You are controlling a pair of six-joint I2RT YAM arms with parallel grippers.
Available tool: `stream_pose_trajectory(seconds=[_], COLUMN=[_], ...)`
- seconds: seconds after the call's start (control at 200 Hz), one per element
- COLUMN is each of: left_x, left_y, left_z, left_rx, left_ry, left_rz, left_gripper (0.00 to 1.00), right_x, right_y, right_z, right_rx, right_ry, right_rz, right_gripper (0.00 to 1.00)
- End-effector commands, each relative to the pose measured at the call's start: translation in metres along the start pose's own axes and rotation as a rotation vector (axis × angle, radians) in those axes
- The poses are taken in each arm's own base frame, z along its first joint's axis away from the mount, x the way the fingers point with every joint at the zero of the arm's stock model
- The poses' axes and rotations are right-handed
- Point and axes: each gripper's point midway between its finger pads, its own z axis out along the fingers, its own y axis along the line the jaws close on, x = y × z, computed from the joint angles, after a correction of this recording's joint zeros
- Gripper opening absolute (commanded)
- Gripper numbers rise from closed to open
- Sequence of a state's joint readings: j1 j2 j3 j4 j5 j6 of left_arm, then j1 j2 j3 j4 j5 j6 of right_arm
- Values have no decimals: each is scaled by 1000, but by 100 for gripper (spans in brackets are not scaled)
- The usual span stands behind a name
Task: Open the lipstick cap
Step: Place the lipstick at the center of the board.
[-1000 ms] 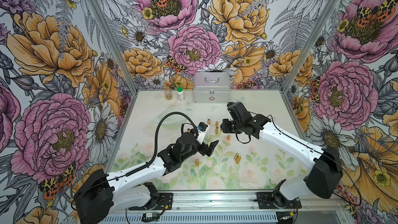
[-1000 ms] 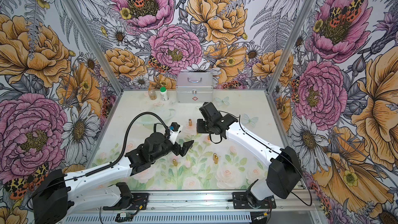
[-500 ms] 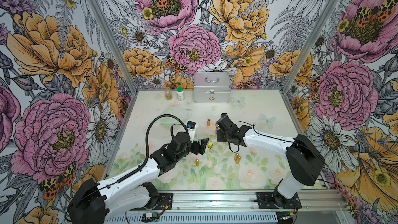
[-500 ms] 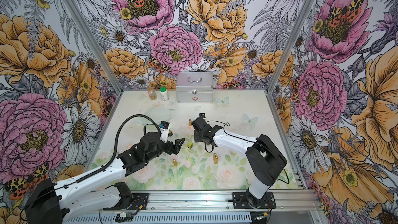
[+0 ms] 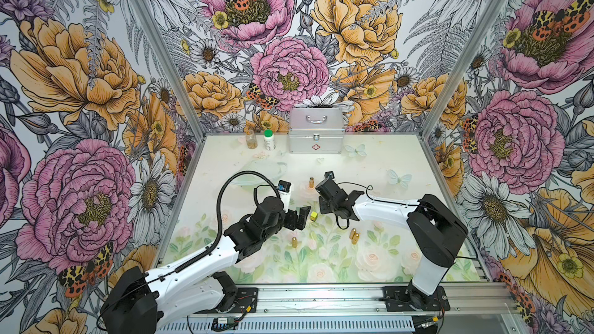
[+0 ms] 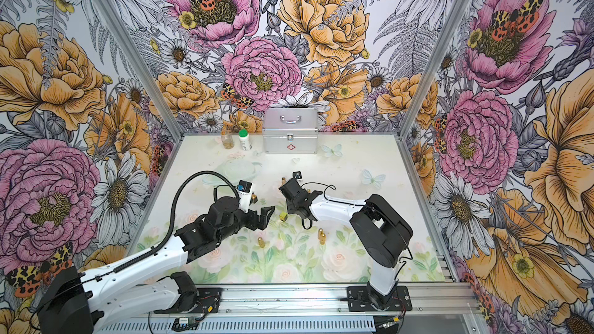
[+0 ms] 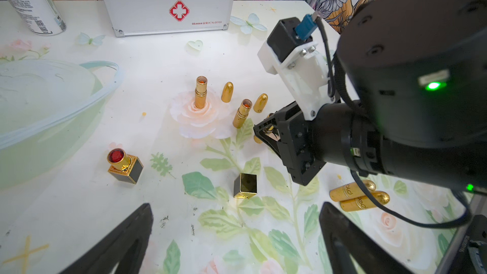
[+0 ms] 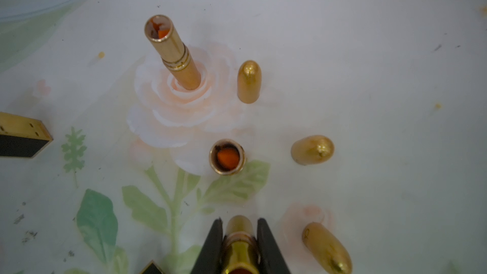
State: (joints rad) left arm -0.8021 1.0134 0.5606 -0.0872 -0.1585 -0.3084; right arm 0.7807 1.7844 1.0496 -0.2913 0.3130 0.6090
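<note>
My right gripper point(image 8: 239, 222) is shut on a gold lipstick point(image 8: 238, 243), whose rounded end pokes past the fingertips toward the table. In the left wrist view that gripper point(image 7: 266, 130) hangs low over the mat beside two opened gold tubes point(image 7: 200, 92) point(image 7: 242, 113). My left gripper point(image 7: 237, 233) is open and holds nothing. A loose square black-and-gold cap point(image 7: 245, 185) stands just ahead of it. In both top views the two grippers point(image 5: 300, 216) point(image 6: 291, 210) face each other across that cap point(image 5: 314, 216).
A square lipstick base point(image 7: 123, 164) with a red bullet stands off to one side. Loose gold caps point(image 8: 249, 81) point(image 8: 312, 150) and closed gold lipsticks point(image 7: 358, 197) point(image 5: 294, 242) dot the mat. A clear bowl point(image 5: 260, 171), two bottles point(image 5: 269, 139) and a metal first-aid case point(image 5: 316, 133) stand at the back.
The right arm has folded in, bringing its shut gripper lower and nearer the left one. The left gripper has drawn back slightly and stayed open.
</note>
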Motion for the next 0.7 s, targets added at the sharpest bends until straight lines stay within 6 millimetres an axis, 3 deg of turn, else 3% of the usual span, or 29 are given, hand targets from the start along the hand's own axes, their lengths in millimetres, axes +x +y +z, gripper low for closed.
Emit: stream_pose_trajectory(seconds=[0.0,0.35,0.395,0.695], left_x=[-2,-1,0,1], left_y=[7,7,8,9], left_z=[-3,-2,-2,-4], left_rx=[-24,-26,-27,-26], left_ry=[-15,-12,-9,-12], left_rz=[-13,-13,-12,-15], left_gripper=[99,99,99,99], right_x=[4,11,14,5], right_y=[-4,-2,7,11], right_z=[9,19,15,6], right_rx=[36,37,23,8], right_ry=[-11,15,11,-15], right_rz=[-17,-34,-53,-49], right_gripper=[15,17,18,28])
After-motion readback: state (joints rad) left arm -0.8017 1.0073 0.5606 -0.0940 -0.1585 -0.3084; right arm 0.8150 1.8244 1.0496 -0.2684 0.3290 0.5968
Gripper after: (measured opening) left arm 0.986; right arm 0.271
